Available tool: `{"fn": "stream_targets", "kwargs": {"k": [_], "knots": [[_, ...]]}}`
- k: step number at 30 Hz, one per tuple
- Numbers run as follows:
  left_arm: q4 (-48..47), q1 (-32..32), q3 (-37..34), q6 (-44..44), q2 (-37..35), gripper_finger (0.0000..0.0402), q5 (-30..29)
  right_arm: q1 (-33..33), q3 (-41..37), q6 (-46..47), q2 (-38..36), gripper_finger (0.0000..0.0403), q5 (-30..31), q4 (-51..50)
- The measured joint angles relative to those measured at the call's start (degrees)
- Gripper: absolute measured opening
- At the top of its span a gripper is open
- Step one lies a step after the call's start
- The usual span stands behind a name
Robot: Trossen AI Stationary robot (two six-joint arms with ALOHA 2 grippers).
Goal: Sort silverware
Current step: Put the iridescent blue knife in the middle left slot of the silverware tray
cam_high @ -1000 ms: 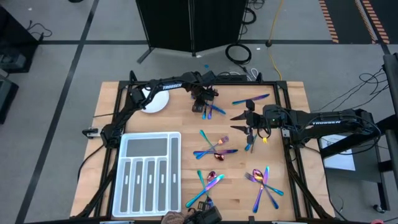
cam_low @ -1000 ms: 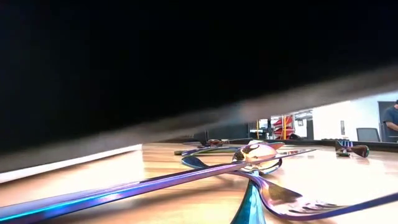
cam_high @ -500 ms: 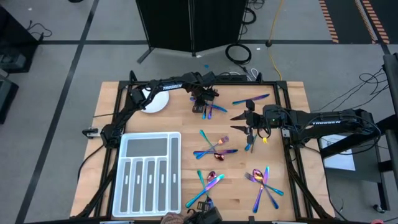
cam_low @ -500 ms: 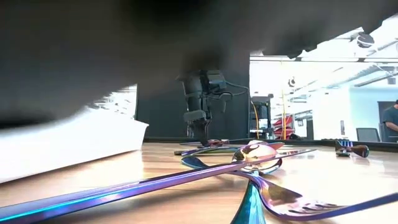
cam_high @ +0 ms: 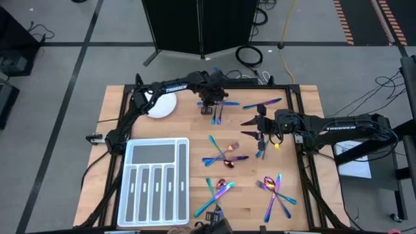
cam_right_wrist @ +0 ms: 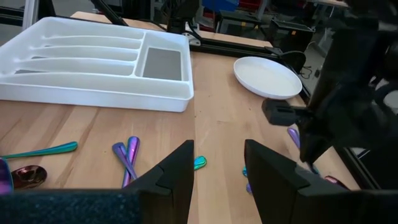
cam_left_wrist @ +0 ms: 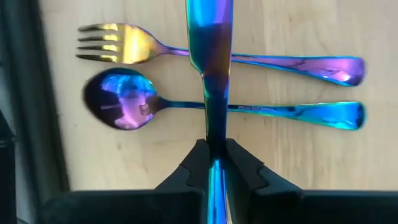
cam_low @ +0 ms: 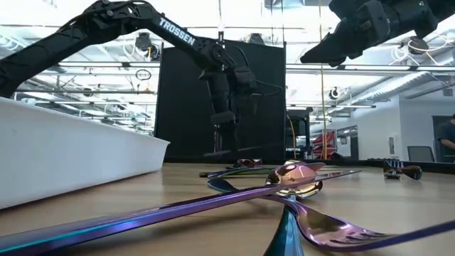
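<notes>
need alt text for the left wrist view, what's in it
The left gripper, seen close from above, is shut on an iridescent knife that runs straight away from the camera. Beneath the knife, a fork and a spoon with the same rainbow finish lie side by side on the wooden table, crosswise to it.
</notes>
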Motion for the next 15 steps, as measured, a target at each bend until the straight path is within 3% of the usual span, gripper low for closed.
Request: {"fn": "stream_targets", "kwargs": {"k": [5,15], "knots": [[-3.2,-0.1,1.7,-3.3,-1.7,0.0031,0.3,0.0,0.0,0.5,0.0,0.0130,0.0,0.1],[-15.7,1.4,2.4,-33.4,-6.8,0.0030,0.7,0.0,0.0,0.2,0.0,0.0130,0.7,-1.0]]}}
